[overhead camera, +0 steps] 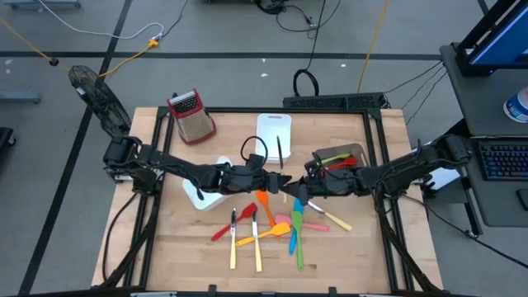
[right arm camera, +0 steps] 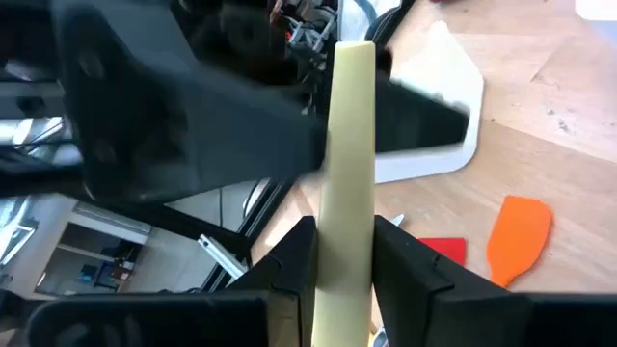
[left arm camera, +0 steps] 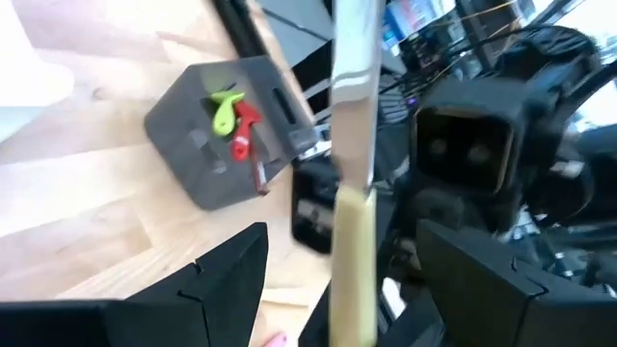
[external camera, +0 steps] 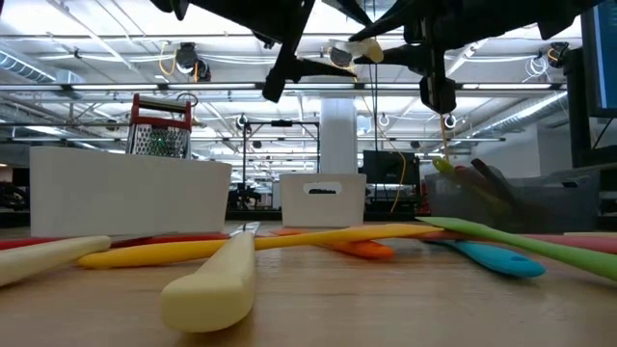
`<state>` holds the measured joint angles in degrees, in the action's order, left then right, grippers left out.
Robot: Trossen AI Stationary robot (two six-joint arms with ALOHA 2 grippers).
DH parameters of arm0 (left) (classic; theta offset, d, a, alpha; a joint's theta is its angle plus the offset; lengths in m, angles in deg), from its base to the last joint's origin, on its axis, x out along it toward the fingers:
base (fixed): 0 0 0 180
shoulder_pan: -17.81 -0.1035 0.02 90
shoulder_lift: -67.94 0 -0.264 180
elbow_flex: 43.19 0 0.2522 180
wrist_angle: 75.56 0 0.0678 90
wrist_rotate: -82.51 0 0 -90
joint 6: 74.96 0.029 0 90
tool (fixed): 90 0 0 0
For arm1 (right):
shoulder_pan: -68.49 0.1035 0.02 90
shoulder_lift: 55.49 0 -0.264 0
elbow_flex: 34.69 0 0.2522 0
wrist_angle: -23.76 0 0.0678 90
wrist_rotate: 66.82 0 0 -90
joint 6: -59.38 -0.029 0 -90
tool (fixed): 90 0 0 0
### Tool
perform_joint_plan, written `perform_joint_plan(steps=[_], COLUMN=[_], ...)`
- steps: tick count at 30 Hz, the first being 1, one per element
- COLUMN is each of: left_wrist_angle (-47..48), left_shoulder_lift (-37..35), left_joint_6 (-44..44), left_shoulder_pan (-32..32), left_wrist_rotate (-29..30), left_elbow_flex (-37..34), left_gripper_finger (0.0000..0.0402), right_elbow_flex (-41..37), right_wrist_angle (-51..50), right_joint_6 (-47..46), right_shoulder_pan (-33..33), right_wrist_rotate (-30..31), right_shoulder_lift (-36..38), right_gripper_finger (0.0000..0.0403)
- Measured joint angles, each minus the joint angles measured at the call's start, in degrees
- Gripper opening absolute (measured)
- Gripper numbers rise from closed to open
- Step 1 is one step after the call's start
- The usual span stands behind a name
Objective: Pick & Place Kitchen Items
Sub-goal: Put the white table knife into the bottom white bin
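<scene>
Right gripper (right arm camera: 344, 265) jaws are clamped on the cream handle (right arm camera: 347, 164) of a slim knife; its stiff, light, slick metal blade (left arm camera: 353, 87) sits between the left gripper's (left arm camera: 337, 275) part-open jaws. Grab the handle, not the blade.

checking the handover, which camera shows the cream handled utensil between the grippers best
Right wrist view: right gripper shut on the cream-handled utensil. Left wrist view shows its handle and metal blade. Low view shows only a tip; high view partly hides it.
</scene>
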<state>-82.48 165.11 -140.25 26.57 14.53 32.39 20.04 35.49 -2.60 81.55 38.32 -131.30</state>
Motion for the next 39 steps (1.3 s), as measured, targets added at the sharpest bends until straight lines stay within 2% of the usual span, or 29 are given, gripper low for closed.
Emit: perform_joint_plan(steps=[12, 21, 29, 35, 39], left_wrist_angle=[1.78, 2.42, 2.35, 3.06, 4.48], left_shoulder_lift=[0.00, 0.00, 0.00, -0.04, -0.04], left_joint_6=[-2.36, -1.28, -1.15, -0.70, -1.07], left_shoulder_pan=[-0.43, -1.16, -2.23, -1.62, -1.05], left_wrist_rotate=[-1.40, -1.07, -4.10, -4.24, -4.68], left_elbow_flex=[0.00, -0.02, -0.07, -0.04, 0.00], left_gripper_finger=[0.0258, 0.0150, 0.0093, 0.0023, 0.0022], right_elbow_flex=[0.00, 0.00, 1.53, 2.85, 2.95], right_wrist_angle=[-0.44, 0.23, 0.96, 0.58, -0.15], right_joint_6=[1.17, 0.95, -0.12, 1.43, 1.41], right_shoulder_pan=[-0.67, -0.57, 0.13, 0.13, 0.16], right_wrist_rotate=[2.74, 2.76, 1.02, 0.96, 0.44], right_shoulder_lift=[0.00, -0.90, -4.11, -4.85, -4.85], right_gripper_finger=[0.0070, 0.0071, 0.0070, 0.0070, 0.0070])
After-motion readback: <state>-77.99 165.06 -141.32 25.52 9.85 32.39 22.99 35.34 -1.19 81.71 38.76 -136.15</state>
